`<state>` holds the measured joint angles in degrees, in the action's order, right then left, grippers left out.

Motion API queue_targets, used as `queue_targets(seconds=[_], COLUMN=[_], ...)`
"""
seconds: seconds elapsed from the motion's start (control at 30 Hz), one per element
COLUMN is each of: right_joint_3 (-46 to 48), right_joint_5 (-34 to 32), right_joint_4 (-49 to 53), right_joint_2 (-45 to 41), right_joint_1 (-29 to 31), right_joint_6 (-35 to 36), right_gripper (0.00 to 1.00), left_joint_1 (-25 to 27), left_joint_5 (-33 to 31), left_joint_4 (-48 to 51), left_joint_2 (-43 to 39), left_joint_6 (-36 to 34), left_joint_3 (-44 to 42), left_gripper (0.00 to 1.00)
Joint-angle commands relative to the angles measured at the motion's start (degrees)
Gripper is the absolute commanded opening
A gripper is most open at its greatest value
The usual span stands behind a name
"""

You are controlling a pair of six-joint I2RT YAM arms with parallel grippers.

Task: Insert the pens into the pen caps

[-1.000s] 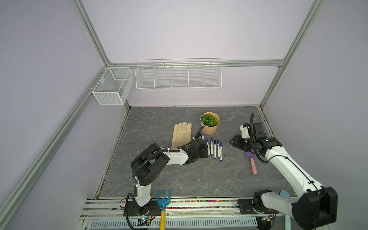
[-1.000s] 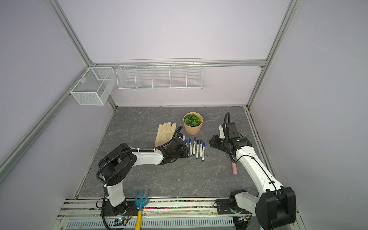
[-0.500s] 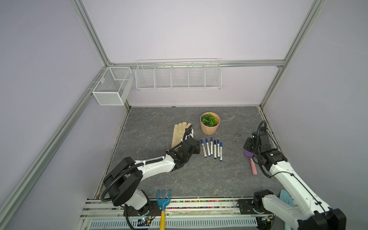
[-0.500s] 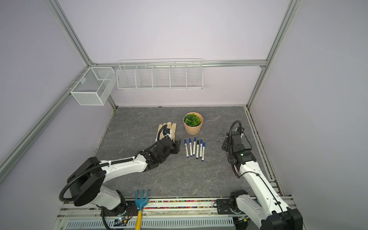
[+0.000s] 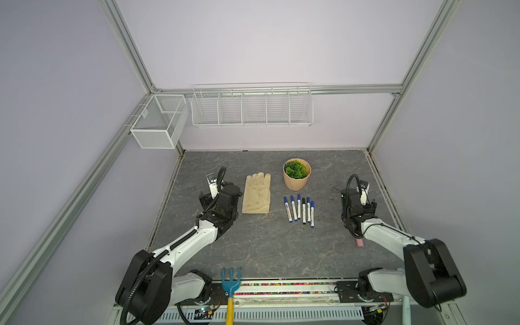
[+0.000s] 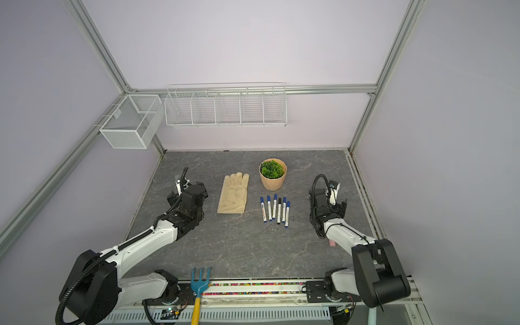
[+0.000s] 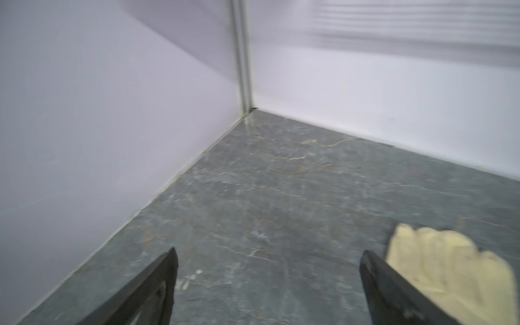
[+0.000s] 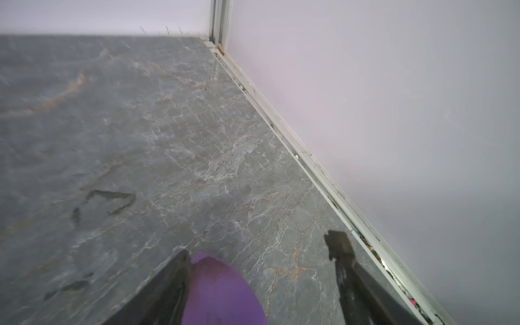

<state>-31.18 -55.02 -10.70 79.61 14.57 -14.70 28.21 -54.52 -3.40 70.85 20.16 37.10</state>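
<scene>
pens (image 5: 298,209): six white ones.
blue caps (image 5: 292,197): five, each on a pen.
black cap (image 5: 303,200): one, on a pen.
glove (image 5: 256,194): one.
plant pot (image 5: 297,183): one.
garden fork (image 5: 231,281): one, blue with a yellow handle.
wire baskets (image 5: 251,108): two, one long and one small.
robot arms (image 5: 194,239): two.
purple thing (image 8: 222,292): one.

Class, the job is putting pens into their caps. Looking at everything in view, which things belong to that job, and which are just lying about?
Belongs to the job:
pens
pen caps, seemingly already fitted

Just lying about:
glove
potted plant
garden fork
purple tool
</scene>
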Motion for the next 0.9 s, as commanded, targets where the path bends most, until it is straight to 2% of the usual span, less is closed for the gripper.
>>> queue_targets(seconds=[0.0, 0.03, 0.07, 0.1, 0.17, 0.2, 0.23, 0.27, 0.33, 0.5, 0.53, 0.6, 0.77, 0.87], right_joint_3=[-1.0, 0.1, 0.8, 0.9, 4.0, 4.5, 3.4, 3.4, 4.7, 3.9, 4.1, 4.8, 4.8, 6.6], right_joint_5=[-2.3, 0.4, 4.0, 6.1, 10.6, 10.3, 10.9, 14.4, 22.2, 44.3, 47.1, 49.5, 49.6, 47.0], right_joint_4=[-11.9, -17.4, -22.4, -25.5, -36.9, -40.6, -35.0, -32.2, -33.1, -28.2, -28.6, -29.9, -30.0, -32.8], right_joint_2=[3.9, 4.6, 5.7, 6.9, 10.3, 11.2, 9.7, 8.6, 7.6, 6.5, 6.4, 6.6, 6.4, 6.3], right_joint_1=[1.0, 0.8, 0.6, 0.6, 0.1, -0.2, -0.3, -1.6, -5.0, -14.0, -14.6, -14.7, -14.7, -13.6], right_joint_6=[6.2, 9.4, 14.4, 17.6, 22.6, 23.6, 21.2, 19.6, 18.9, 14.9, 15.2, 16.0, 16.1, 16.7], right_gripper=[0.82, 0.83, 0.93, 0.95, 0.96, 0.9, 0.9, 0.9, 0.9, 0.89, 0.89, 0.89, 0.89, 0.89], left_joint_1=[-3.3, -4.1, -4.9, -5.6, -6.3, -6.4, -6.5, -6.5, -6.8, -8.4, -8.5, -9.3, -12.3, -14.1], left_joint_5=[-4.7, -4.8, -4.8, -4.8, -5.0, -5.0, -5.3, -5.4, -3.9, 0.7, 1.0, 3.2, 10.1, 11.6], left_joint_4=[2.1, 2.1, 1.5, 0.9, -0.2, -0.9, -2.0, -3.8, -8.5, -20.8, -19.5, -23.4, -34.3, -27.0], left_joint_2=[0.0, 0.1, 0.4, 0.8, 1.1, 1.0, 0.8, 0.4, -0.8, -0.7, -0.4, 1.4, 7.8, 10.5], left_joint_6=[1.3, 1.1, 0.3, -1.1, -4.4, -6.3, -7.9, -9.4, -12.2, -10.4, -9.7, -10.7, -14.4, -13.1], left_joint_3=[0.2, 0.3, 0.4, 0.4, 0.3, -0.1, -0.8, -2.1, -5.7, -14.6, -13.9, -13.7, -13.0, -7.8], left_gripper=[0.99, 0.99, 0.99, 0.99, 0.99, 0.99, 0.99, 0.99, 0.99, 0.99, 0.99, 0.99, 0.99, 0.99])
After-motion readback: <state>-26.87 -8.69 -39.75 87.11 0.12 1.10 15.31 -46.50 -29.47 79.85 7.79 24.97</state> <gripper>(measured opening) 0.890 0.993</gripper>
